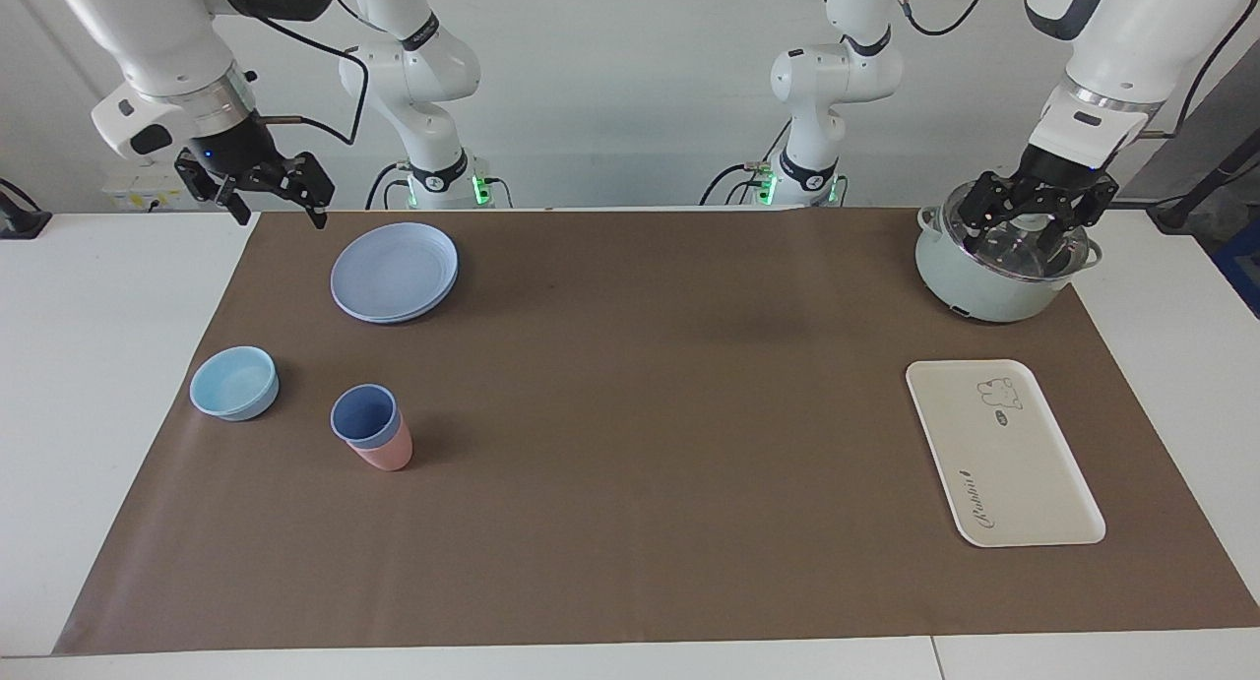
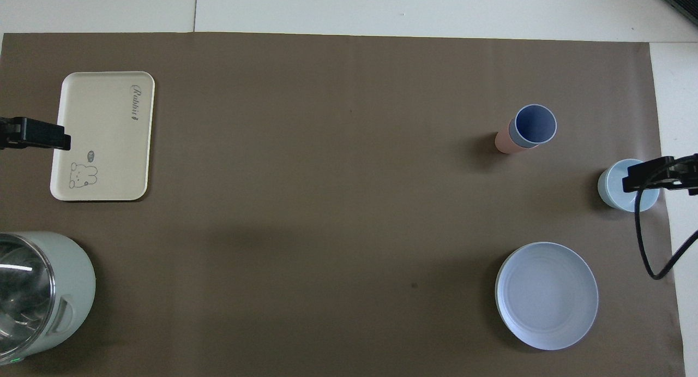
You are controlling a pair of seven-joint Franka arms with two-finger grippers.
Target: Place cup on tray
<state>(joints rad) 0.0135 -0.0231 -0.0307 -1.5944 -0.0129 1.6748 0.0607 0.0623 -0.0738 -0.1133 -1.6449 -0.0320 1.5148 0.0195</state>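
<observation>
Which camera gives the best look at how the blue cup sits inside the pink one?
The facing view: the blue cup shows nested in the pink cup, both walls visible. The overhead view mostly shows the blue cup's open mouth, with just a sliver of pink beside it.

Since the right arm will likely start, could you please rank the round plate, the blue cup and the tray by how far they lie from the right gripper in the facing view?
From the right gripper, raised at the right arm's end:
1. Round plate, near the robots at that end.
2. Blue cup, nested in the pink cup, farther from the robots.
3. Tray, at the left arm's end.
</observation>
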